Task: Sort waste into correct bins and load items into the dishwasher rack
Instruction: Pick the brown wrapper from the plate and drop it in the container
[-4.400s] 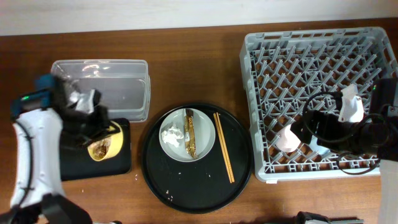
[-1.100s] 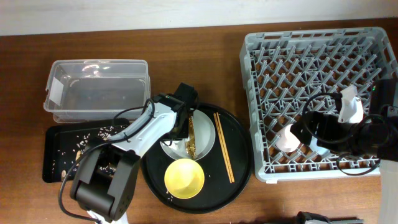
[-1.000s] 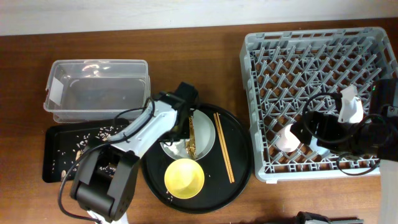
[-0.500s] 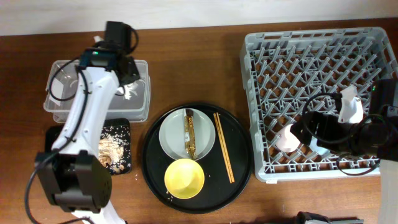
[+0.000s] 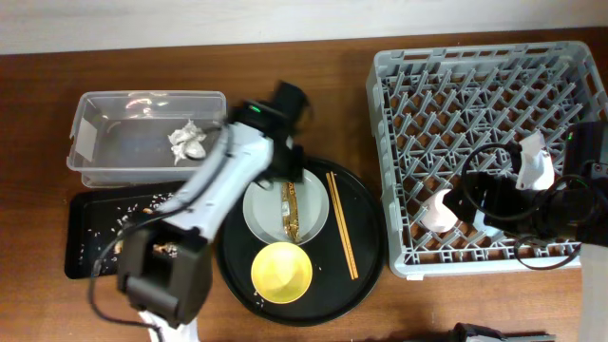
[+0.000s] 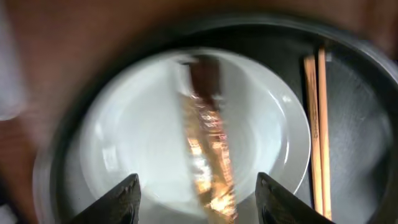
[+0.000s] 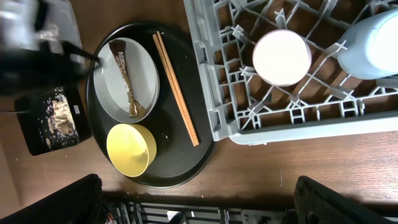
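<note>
Wrapper (image 6: 205, 137), long and brown-gold, lies lengthwise on white plate (image 6: 124, 143), directly under left tool (image 6: 199, 202). The tool's fingers (image 6: 127, 199) are spread wide either side of the wrapper's near end and grip nothing; contact can't be told, view blurred. Chopsticks (image 6: 316, 124) lie side by side just right of that tool, on round black tray (image 5: 366, 256). Yellow bowl (image 5: 281, 271) is on the same tray, near the tool, beside the plate. Crumpled tissue (image 5: 188, 142) is in clear box (image 5: 95, 169), well left of the tool. Tan scraps (image 5: 123, 223) are in black rectangular tray (image 5: 81, 256) on counter (image 5: 313, 104). Right tool (image 7: 198, 196) is over dishwasher rack (image 5: 399, 85), fingers far apart, empty. Pink cup (image 7: 281, 57) and light-blue cup (image 7: 373, 46) stand among the pegs ahead of it.
</note>
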Available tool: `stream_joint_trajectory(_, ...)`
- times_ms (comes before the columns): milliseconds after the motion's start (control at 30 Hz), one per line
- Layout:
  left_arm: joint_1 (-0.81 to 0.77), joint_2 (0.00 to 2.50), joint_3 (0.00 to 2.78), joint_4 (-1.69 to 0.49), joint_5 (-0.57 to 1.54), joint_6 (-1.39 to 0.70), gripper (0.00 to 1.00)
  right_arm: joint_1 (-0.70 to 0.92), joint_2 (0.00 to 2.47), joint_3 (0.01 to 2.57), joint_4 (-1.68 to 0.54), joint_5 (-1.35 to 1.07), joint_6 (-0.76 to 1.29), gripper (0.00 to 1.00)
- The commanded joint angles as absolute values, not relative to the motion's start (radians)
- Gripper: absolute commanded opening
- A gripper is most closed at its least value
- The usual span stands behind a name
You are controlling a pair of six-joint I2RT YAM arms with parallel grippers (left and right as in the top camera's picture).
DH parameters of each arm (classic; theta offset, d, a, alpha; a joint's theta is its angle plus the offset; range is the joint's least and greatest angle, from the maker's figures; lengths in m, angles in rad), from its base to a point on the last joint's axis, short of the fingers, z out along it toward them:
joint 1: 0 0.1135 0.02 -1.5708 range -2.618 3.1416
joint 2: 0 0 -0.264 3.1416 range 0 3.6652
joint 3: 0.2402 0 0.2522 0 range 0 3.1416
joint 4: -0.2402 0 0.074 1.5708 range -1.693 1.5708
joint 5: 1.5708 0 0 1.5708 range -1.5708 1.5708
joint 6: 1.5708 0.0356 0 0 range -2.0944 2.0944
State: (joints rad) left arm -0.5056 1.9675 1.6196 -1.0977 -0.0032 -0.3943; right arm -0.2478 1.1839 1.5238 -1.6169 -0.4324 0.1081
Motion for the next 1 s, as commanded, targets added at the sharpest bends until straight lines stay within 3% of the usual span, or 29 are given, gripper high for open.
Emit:
stream_joint_trajectory(0, -0.551, 2.055, 1.530, -1.055, -0.022, -0.475, 0.55, -0.242, 1.185, 1.532, -1.620, -0.434, 0.104, 0.98)
stream_joint_trajectory(67, -0.561, 2.088, 1.516, -1.047, -0.022, -0.486, 0.42, -0.242, 1.185, 1.532, -1.620, -0.434, 0.104, 0.99)
stream_joint_trajectory(100, -0.561, 2.096, 1.516, -1.047, -0.022, -0.485, 0.30, -0.242, 1.185, 1.532, -1.620, -0.434, 0.104, 0.99)
stream_joint_trajectory(133, -0.559, 2.097, 1.516, -1.048, -0.021, -0.485, 0.09, -0.242, 1.185, 1.532, -1.620, -0.434, 0.104, 0.98)
stream_joint_trajectory(167, -0.556, 2.094, 1.523, -1.059, -0.020, -0.485, 0.00, -0.242, 1.185, 1.532, -1.620, -0.434, 0.104, 0.98)
stream_joint_trajectory(400, -0.419, 2.011, 1.878, -1.370, -0.199, -0.455, 0.00, -0.242, 1.185, 1.532, -1.620, -0.434, 0.079, 0.98)
stream_joint_trajectory(467, -0.319, 2.002, 1.947, -1.368, -0.257, -0.439, 0.00, -0.242, 1.185, 1.531, -1.637, -0.434, 0.056, 0.98)
stream_joint_trajectory(600, -0.120, 2.024, 1.947, -1.197, -0.182, -0.331, 0.00, -0.242, 1.185, 1.512, -1.647, -0.435, 0.056, 0.99)
stream_joint_trajectory(667, -0.044, 2.070, 1.946, -1.106, -0.128, -0.244, 0.13, -0.215, 1.185, 1.495, -1.647, -0.477, -0.018, 0.99)
stream_joint_trajectory(733, -0.027, 2.090, 1.946, -1.077, -0.069, -0.197, 0.48, -0.167, 1.185, 1.481, -1.647, -0.530, -0.098, 0.98)
stream_joint_trajectory(767, -0.028, 2.093, 1.947, -1.078, -0.063, -0.191, 0.60, -0.138, 1.185, 1.477, -1.646, -0.544, -0.116, 0.98)
stream_joint_trajectory(800, -0.028, 2.092, 1.950, -1.095, -0.066, -0.192, 0.87, -0.090, 1.185, 1.473, -1.644, -0.546, -0.124, 0.99)
stream_joint_trajectory(833, -0.030, 2.088, 1.972, -1.148, -0.067, -0.192, 0.99, -0.032, 1.185, 1.472, -1.637, -0.546, -0.124, 0.99)
stream_joint_trajectory(967, -0.033, 2.003, 2.066, -1.405, -0.066, -0.192, 0.93, 0.183, 1.185, 1.472, -1.523, -0.436, -0.016, 0.99)
